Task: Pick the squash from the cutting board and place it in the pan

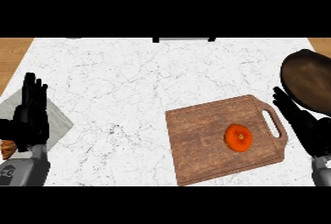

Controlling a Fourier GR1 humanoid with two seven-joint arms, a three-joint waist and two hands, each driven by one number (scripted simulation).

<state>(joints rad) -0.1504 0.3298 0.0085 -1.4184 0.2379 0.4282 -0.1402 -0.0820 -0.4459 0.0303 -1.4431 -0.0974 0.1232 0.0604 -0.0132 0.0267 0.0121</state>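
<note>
The pan (310,83) is cut off by the right edge.

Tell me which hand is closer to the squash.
The right hand, open beside the board's handle; the left hand rests far across the counter from the squash.

You find no readable text here. No labels, brands, numbers or signs show on anything you see, apart from a small marking on the grey left forearm.
</note>
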